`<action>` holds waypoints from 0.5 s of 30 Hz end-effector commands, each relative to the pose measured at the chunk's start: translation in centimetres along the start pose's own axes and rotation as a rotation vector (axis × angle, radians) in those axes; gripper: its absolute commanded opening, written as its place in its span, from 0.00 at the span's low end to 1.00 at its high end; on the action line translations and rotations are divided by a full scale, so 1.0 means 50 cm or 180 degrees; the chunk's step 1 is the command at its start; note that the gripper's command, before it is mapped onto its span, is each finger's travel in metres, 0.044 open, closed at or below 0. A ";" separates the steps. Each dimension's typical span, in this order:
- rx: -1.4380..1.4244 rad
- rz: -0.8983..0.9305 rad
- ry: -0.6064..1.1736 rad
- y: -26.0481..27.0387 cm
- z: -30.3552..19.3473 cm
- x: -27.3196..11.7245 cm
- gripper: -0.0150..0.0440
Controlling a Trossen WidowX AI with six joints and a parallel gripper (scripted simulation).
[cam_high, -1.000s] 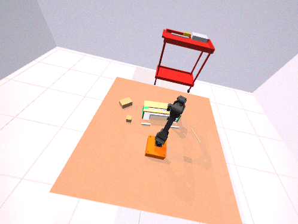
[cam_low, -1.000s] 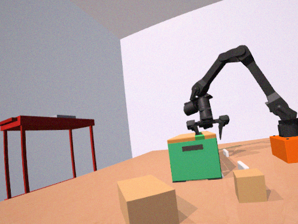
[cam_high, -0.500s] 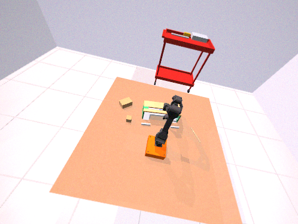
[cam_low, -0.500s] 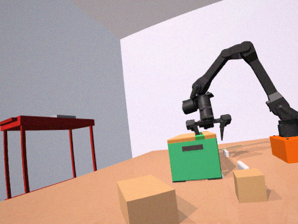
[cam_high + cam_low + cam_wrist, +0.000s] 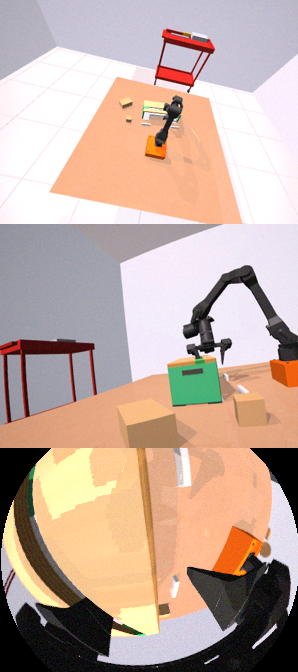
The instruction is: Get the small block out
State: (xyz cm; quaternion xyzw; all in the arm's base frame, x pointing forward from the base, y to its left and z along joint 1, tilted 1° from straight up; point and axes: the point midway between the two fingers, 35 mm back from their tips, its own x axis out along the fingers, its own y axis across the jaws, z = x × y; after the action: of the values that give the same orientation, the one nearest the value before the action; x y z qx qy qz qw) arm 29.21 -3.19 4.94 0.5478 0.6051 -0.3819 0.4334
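on the far left of the exterior view a red cart (image 5: 45, 347) stands off the surface (image 5: 90, 421), taking no part. moving right, two tan cartons (image 5: 146, 423) rest on the surface, the smaller one (image 5: 249, 408) nearer the arm's base (image 5: 284, 372). between them stands the box (image 5: 194, 383), green on this end wall, with a dark slot and a tan lid. it looks upright and square on the surface.

just above the box's lid hangs the end effector (image 5: 209, 351), its fingers spread wide and gripping nothing; one fingertip (image 5: 195, 353) reaches down into the slot in the box's top, the other (image 5: 222, 356) hangs past the side of the box.

the block itself cannot be made out in any view. the top view shows only the pale front of the box (image 5: 158, 112) partly behind the arm, so by my judgement the block is most likely inside on its shelf.

as for progress, i judge the task barely begun: the block is not out on the surface, nothing is lifted, and the whole sequence of coaxing it toward the open end, grasping it and raising it clear is left to do. to the right, thin white strips (image 5: 242, 389) lie on the surface near the base.
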 end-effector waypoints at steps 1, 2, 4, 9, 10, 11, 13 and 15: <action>-0.0011 -0.0009 -0.0005 -0.001 -0.002 0.001 0.93; -0.0011 -0.0009 -0.0005 -0.001 -0.004 0.002 0.93; -0.0011 -0.0009 -0.0004 -0.001 -0.008 0.003 0.93; -0.0011 -0.0009 -0.0003 -0.001 -0.017 0.007 0.93; -0.0011 -0.0009 -0.0002 -0.001 -0.019 0.007 0.93; -0.0011 -0.0009 -0.0002 -0.001 -0.021 0.008 0.93; -0.0011 -0.0009 -0.0002 -0.001 -0.025 0.009 0.93; -0.0011 -0.0009 -0.0001 -0.001 -0.029 0.011 0.93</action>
State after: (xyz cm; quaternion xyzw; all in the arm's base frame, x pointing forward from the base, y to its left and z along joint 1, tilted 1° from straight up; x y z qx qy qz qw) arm 29.12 -1.97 5.01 0.5450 0.6060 -0.3808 0.4369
